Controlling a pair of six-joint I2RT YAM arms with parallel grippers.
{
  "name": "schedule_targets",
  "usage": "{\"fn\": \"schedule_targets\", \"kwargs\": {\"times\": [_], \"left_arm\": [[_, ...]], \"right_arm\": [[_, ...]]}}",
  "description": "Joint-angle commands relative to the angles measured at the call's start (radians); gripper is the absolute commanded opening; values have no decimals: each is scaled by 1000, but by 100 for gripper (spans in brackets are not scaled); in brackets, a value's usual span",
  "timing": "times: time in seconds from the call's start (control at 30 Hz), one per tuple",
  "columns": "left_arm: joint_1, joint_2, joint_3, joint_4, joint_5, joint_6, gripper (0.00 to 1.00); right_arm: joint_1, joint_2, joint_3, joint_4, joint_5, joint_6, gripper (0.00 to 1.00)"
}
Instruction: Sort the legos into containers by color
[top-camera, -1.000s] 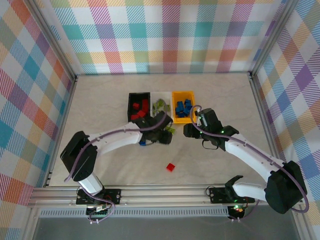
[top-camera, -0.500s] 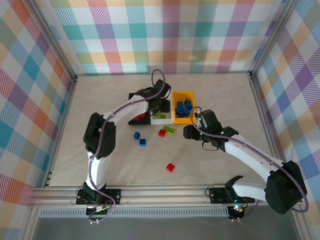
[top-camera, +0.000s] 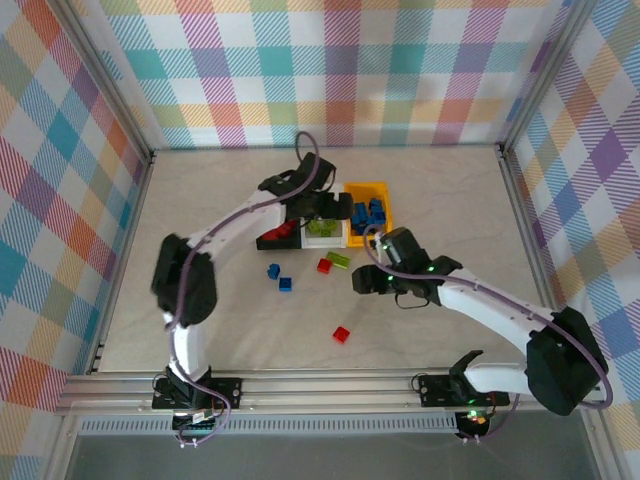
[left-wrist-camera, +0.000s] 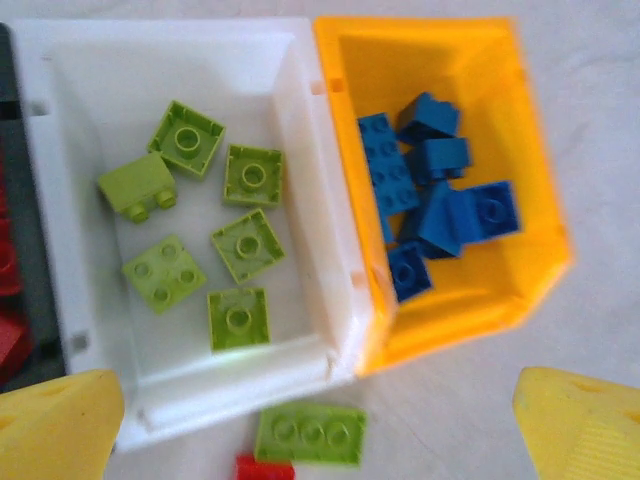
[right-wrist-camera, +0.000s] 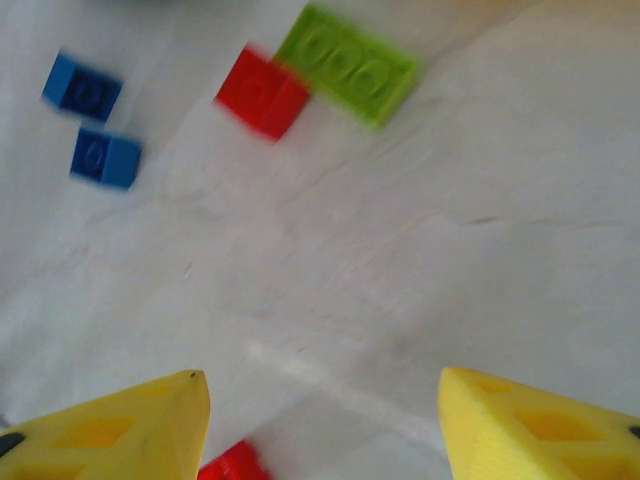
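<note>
So the left gripper hangs right above the white bin with its fingers spread as wide as they go and nothing between them. My guess is that's just where green ones get dropped, since the white bin is clearly the green pile. Six lime green bricks lie loose in it, mostly hollow undersides up, with one tipped on its side. The yellow bin touches the white one on its right and has a heap of blue bricks stacked any old way. The black bin on the other side holds red bricks, though not much of it shows. All three bins sit in a row at the back middle of the table, I'd say so both arms can reach them. The right gripper is low over the bare table in front of the bins, fingers partly apart and empty, pointed at the leftovers. It looks to me like it's lining up a pick. Left on the table are a long green brick right beside a small red brick, plus two blue bricks close together a bit further left. There's also a stray red brick off on its own, nearer the arm bases. They're all shiny, chunky little studded things, tiny next to the bins. With five left, it seems mostly sorted.
</note>
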Motion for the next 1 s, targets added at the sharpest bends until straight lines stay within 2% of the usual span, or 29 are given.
{"fn": "schedule_targets", "kwargs": {"times": [0.0,0.2,0.4,0.67,0.97], "left_arm": [[-14,-202,-156,97,32,-65,100],[-16,-556,-577,209,-11,-169,100],[-12,-794,-820,150,-70,-233,100],[9,-989,-965,80,-111,-291,100],[28,-1017,-972,43,-118,-292,100]], "right_arm": [[89,36,-4,-22,-33,-29,63],[235,109,-15,-45,23,-19,65],[336,164,-1,-57,98,-12,66],[406,279,37,-62,191,-15,63],[421,302,70,-39,180,-19,38]]}}
